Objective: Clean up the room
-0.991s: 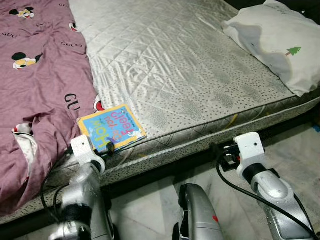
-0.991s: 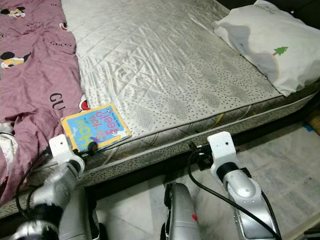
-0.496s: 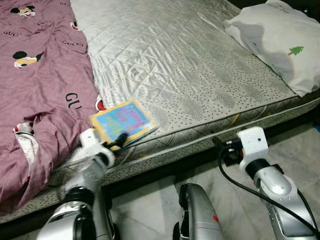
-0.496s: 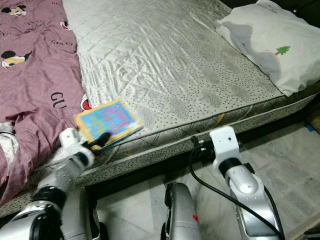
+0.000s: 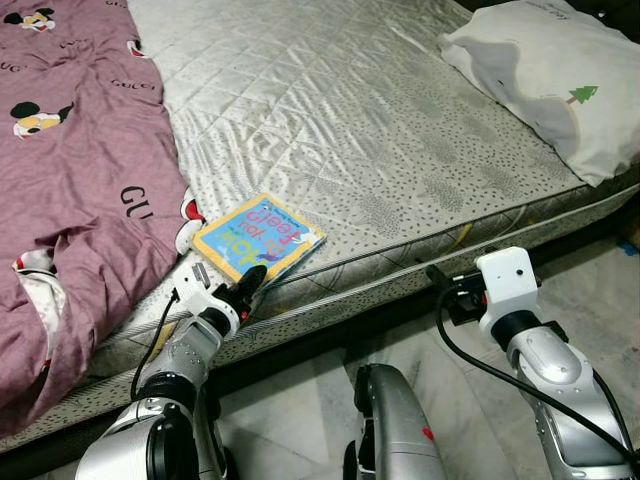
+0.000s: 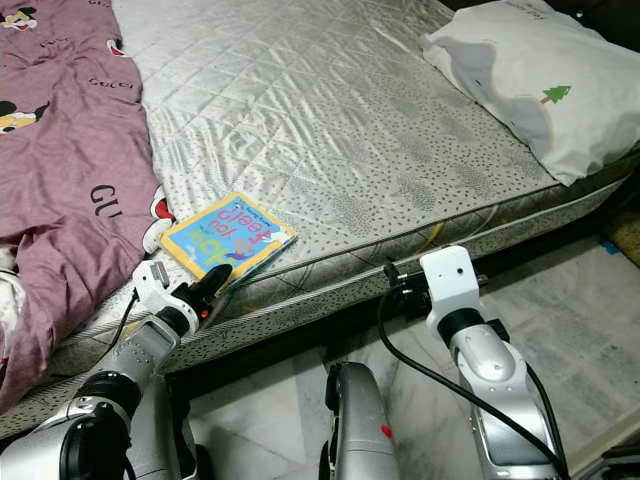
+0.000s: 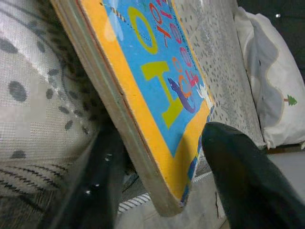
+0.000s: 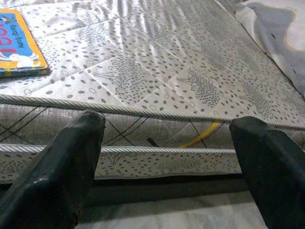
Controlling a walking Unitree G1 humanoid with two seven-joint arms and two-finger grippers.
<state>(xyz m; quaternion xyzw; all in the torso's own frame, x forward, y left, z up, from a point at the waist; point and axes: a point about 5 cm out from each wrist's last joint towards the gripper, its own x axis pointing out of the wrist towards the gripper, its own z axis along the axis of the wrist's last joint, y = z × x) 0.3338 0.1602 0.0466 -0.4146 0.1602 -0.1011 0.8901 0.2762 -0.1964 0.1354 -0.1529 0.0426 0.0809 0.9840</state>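
A blue and yellow children's book [image 5: 258,238] lies flat on the grey quilted mattress [image 5: 350,110], close to its near edge. My left gripper [image 5: 245,288] is at the book's near corner. In the left wrist view the book's corner [image 7: 157,71] sits between the two fingers, one under it and one [image 7: 238,181] against the cover, with a wide gap, so the gripper is open. My right gripper [image 8: 167,124] hovers open in front of the mattress side, holding nothing.
A pink cartoon-print blanket [image 5: 70,180] covers the bed's left part and hangs over the edge. A white pillow [image 5: 545,75] lies at the far right. Below the bed edge is pale marbled floor [image 5: 300,400].
The left gripper has carried the book farther onto the mattress and turned it; the book now lies flat and the fingers have spread. The camera shifted slightly. The right arm stayed put.
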